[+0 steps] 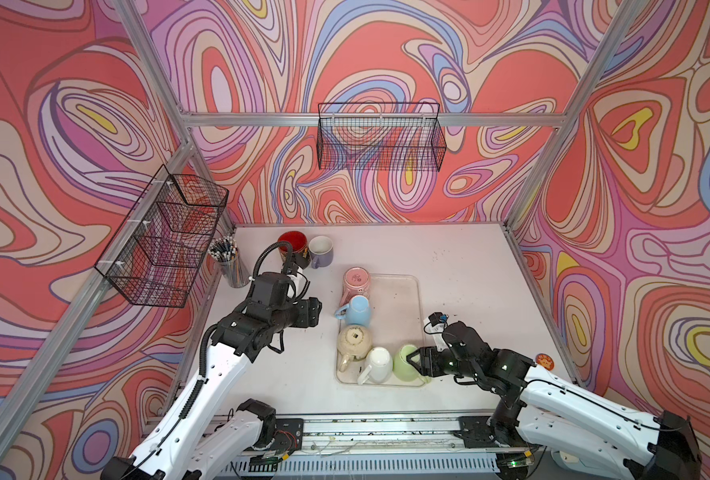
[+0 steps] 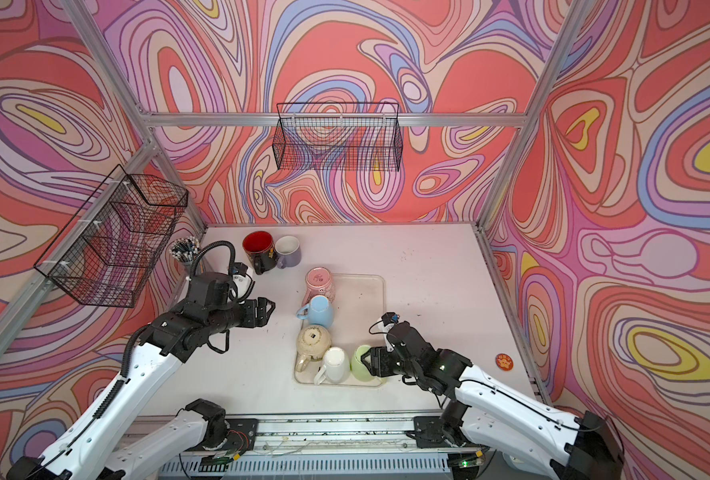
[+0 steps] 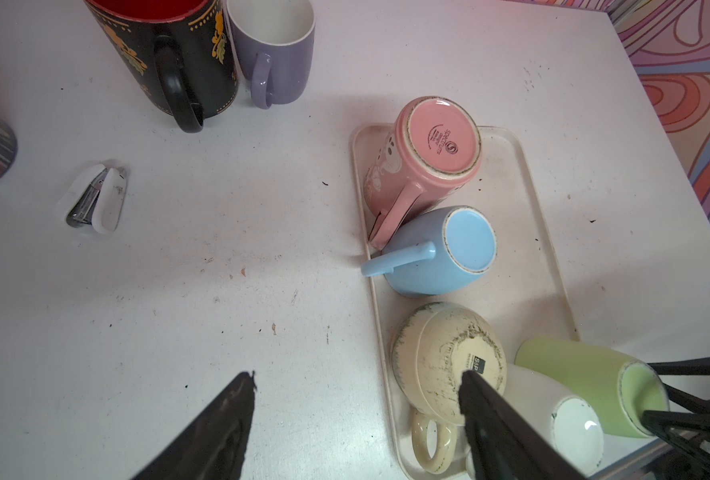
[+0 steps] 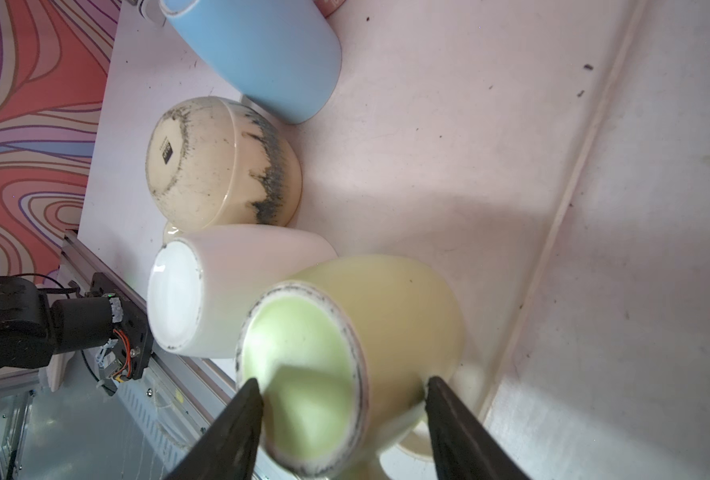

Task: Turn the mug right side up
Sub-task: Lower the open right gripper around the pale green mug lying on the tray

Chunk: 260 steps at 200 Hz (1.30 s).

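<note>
A pale green mug [image 1: 404,362] [image 2: 358,362] [image 3: 586,374] [image 4: 386,299] is bottom up at the near right corner of the cream tray [image 1: 401,291] [image 2: 366,291]. My right gripper [image 1: 415,360] [image 2: 368,360] [image 4: 341,382] is open, with one finger at the edge of the mug's base and the other beside its wall near the handle. My left gripper [image 1: 316,309] [image 2: 271,309] [image 3: 357,374] hangs open over bare table left of the tray and holds nothing.
Also upside down on the tray are a pink mug [image 1: 356,282], a blue mug [image 1: 357,309], a cream mug [image 1: 354,341] and a white mug [image 1: 378,363]. Upright at the back left are a black-and-red mug [image 1: 293,245] and a purple mug [image 1: 321,251]. A pencil cup [image 1: 226,262] and a stapler [image 3: 96,199] are at the left.
</note>
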Tool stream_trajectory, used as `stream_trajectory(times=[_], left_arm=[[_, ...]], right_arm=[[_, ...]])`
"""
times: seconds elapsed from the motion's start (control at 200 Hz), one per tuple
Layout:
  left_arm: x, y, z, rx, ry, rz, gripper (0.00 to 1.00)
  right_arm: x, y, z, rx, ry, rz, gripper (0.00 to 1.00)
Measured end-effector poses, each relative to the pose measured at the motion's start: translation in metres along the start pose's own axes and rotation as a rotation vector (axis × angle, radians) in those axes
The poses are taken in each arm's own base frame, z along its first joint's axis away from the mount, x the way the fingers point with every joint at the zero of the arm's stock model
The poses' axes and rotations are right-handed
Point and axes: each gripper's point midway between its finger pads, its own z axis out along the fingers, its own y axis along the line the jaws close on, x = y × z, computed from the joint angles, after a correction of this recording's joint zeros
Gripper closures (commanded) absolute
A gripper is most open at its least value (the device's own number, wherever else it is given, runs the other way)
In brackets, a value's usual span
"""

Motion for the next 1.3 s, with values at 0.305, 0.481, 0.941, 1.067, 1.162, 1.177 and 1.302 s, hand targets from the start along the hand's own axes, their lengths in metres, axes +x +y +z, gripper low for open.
stream_trajectory(times=[0.305,0.481,0.941,1.067,1.162,1.177,1.302], left_arm=[[0.0,0.0,0.0,0.002,0.002,0.0,0.2],[0.0,0.0,0.0,0.002,0.002,0.0,0.2],[0.0,0.0,0.0,0.001,0.002,0.003,0.2],[0.001,0.0,0.001,0.001,0.003,0.004,0.2],[0.001,0.0,0.001,0.001,0.003,0.004,0.2],[0.001,0.0,0.001,0.001,0.003,0.004,0.2],[0.001,0.0,0.001,0.001,0.004,0.004,0.2]], right_arm=[[-0.007,0.003,-0.009,0.026,-0.009,-0.031,0.27],[-0.014,0.012,-0.016,0.013,-0.021,-0.059,0.23],[0.022,0.015,0.0,0.093,0.072,-0.182,0.25],[0.022,0.009,0.004,0.135,0.065,-0.175,0.29],[0.018,0.007,0.006,0.153,0.047,-0.165,0.34],[0.018,0.007,0.006,0.156,0.043,-0.164,0.34],[0.014,0.003,0.009,0.183,0.026,-0.158,0.43]])
